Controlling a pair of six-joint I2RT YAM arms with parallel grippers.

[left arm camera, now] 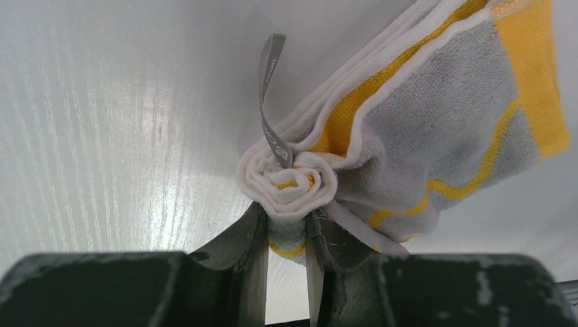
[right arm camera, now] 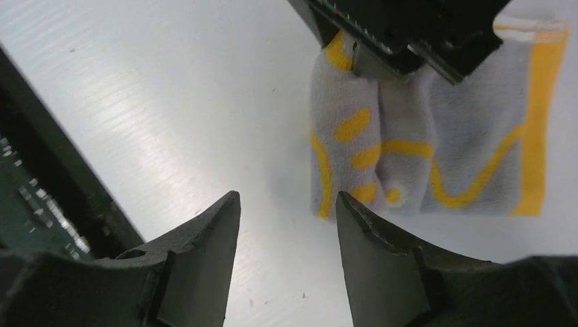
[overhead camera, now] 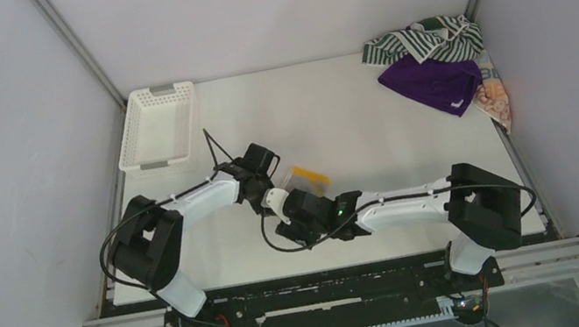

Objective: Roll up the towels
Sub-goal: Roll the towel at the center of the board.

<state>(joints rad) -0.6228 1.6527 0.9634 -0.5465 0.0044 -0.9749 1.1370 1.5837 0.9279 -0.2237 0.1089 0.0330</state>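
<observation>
Near the middle of the table point(overhead camera: 369, 128), the yellow towel point(left arm camera: 436, 122) lies partly rolled. The left gripper point(left arm camera: 286, 228) is clamped on the rolled end. Its wrist view looks straight down the spiral, so the roll's long axis runs in line with that gripper's fingers. A grey loop point(left arm camera: 268, 88) sticks up off the roll. The unrolled part fans away from the roll, and in the top view it lies on the far-right side of both grippers.

The right gripper point(right arm camera: 286, 204) is released, its jaws spread with only bare table between them. In its wrist view the towel sits ahead and off to the right, near the fingertips but not touching. The left gripper is therefore on the towel and the right one is just beside it, on the near side.

My read is that the roll is about half made. To carry on, the roll has to travel far and right over the flat part, across its own axis. The right gripper would have to shift sideways before it could take hold.

The striped towel point(overhead camera: 423, 39), purple towel point(overhead camera: 431, 85) and patterned towel point(overhead camera: 496, 100) are heaped at the far right corner, unrolled. The basket point(overhead camera: 158, 125) stands far left.
</observation>
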